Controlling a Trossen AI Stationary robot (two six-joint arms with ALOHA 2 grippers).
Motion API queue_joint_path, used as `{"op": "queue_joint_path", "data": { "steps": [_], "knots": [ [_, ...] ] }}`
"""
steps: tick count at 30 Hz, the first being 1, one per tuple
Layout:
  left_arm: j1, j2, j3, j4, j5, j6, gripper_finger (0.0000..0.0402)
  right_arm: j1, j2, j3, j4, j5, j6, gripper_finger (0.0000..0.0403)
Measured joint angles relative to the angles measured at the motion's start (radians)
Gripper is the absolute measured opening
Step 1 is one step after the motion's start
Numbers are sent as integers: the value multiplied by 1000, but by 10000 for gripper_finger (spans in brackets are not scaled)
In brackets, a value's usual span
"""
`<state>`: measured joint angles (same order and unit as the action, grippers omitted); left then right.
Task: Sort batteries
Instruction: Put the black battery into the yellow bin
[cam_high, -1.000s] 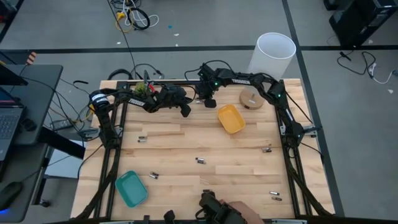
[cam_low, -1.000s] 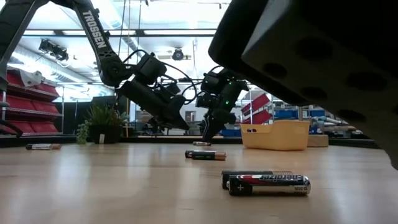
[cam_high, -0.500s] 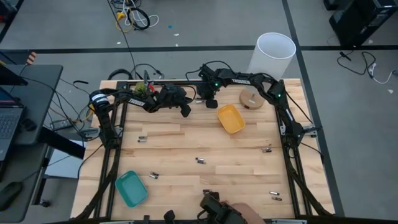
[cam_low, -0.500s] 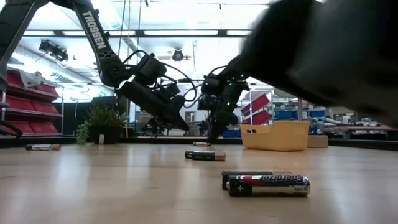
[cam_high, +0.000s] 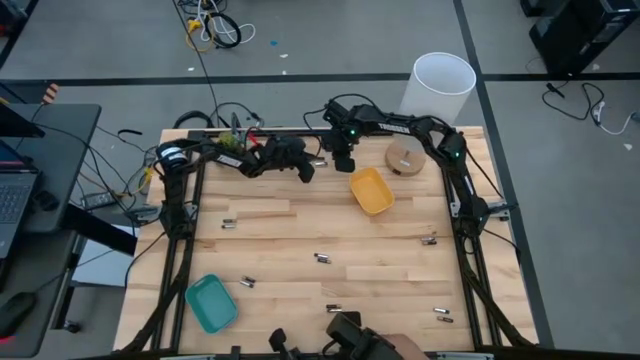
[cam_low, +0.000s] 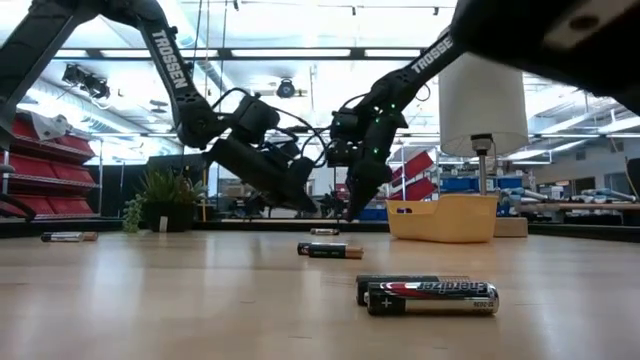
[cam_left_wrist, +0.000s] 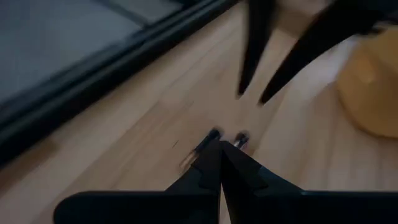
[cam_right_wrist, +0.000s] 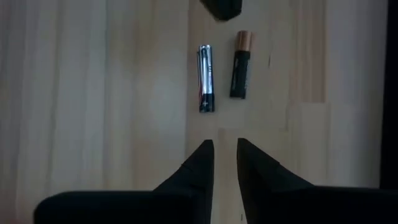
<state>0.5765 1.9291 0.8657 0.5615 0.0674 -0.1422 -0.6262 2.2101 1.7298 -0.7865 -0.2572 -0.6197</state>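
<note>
Both arms have shifted toward the counter's far edge, where the right pincer (cam_right_wrist: 224, 155), slightly parted and empty, hangs over two batteries (cam_right_wrist: 206, 78), the left pincer (cam_left_wrist: 220, 152) shut alongside, so a pickup looks imminent.

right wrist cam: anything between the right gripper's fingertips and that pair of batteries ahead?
Nothing. In the right wrist view only bare wood separates the right gripper, fingers slightly apart, from the silver battery and the dark copper-topped battery.

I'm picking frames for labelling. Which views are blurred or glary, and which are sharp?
Left wrist view: motion-smeared, the two batteries by the shut left pincer are just blobs. Right wrist view: sharp, both batteries crisp. Low view: near batteries sharp, ceiling lights glaring behind. High view: evenly lit.
</note>
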Motion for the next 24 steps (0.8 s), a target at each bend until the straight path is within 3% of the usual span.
{"op": "queue_joint_path", "data": {
  "steps": [6, 14, 24],
  "knots": [
    [27, 2, 64, -147, -7, -101, 17, -2, -21, 0, -3, 2, 11, 55],
    [32, 2, 178, -434, -31, -71, 16, -5, -24, 0, -31, 2, 26, 47],
    [33, 39, 244, -527, -48, -107, 14, -9, -27, 0, -112, 6, 26, 31]
  ]
}}
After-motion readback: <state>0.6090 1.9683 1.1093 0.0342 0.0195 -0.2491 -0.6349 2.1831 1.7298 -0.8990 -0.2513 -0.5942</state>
